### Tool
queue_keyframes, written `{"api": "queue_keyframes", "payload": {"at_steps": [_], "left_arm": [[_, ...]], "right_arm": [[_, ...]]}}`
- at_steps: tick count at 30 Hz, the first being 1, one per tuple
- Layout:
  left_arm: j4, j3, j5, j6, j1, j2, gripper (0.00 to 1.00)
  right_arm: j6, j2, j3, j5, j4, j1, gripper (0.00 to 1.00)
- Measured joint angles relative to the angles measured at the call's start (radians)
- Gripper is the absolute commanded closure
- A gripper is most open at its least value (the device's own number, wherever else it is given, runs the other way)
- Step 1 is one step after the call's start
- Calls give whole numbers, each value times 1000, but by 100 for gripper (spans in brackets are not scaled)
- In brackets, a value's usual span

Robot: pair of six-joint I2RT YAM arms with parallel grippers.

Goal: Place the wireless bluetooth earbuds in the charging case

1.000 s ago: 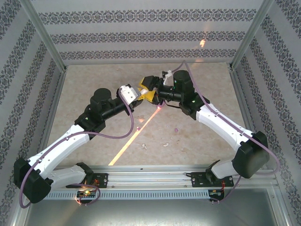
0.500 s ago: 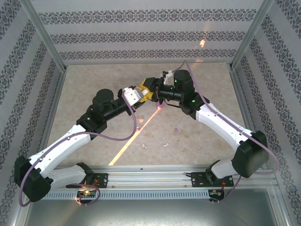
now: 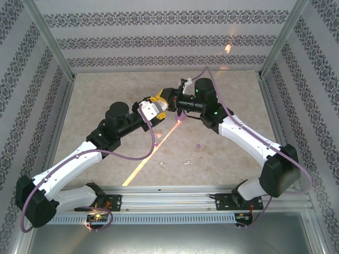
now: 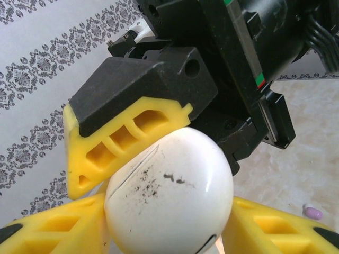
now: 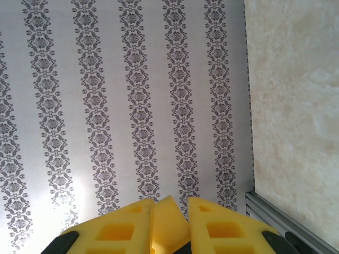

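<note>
A round white charging case (image 4: 169, 196), scuffed with dark specks, sits between the yellow fingers of my left gripper (image 4: 168, 225), which is half open around it above the table's middle (image 3: 157, 109). One yellow-and-black finger (image 4: 124, 132) of my right gripper (image 3: 170, 99) lies against the case's upper left side. In the right wrist view its fingertips (image 5: 170, 205) stand a little apart, with a yellow wedge between them, facing the patterned wall. A purple earbud (image 3: 198, 145) and two whitish earbuds (image 3: 162, 164) (image 3: 186, 162) lie on the table. One purple earbud (image 4: 313, 212) shows beyond the case.
Patterned walls (image 3: 169, 32) enclose the beige table (image 3: 106, 95) on three sides, with an aluminium rail (image 5: 265, 211) along its edge. A bright orange light streak (image 3: 148, 159) crosses the table. Both arms meet over the centre.
My left gripper has opened wider around the case, almost in place. The right gripper has barely shifted. The earbuds on the table have stayed put.
</note>
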Motion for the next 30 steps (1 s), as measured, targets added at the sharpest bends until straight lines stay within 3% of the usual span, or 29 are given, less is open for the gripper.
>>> {"api": "queue_keyframes", "payload": {"at_steps": [15, 24, 30], "left_arm": [[-107, 31, -64, -116, -4, 74, 20], [-234, 155, -96, -329, -1, 76, 22], [-319, 296, 42, -583, 50, 85, 27]], "right_arm": [[60, 50, -90, -2, 161, -69, 97], [14, 53, -114, 5, 182, -144, 96], [-80, 53, -113, 1, 182, -171, 96]]}}
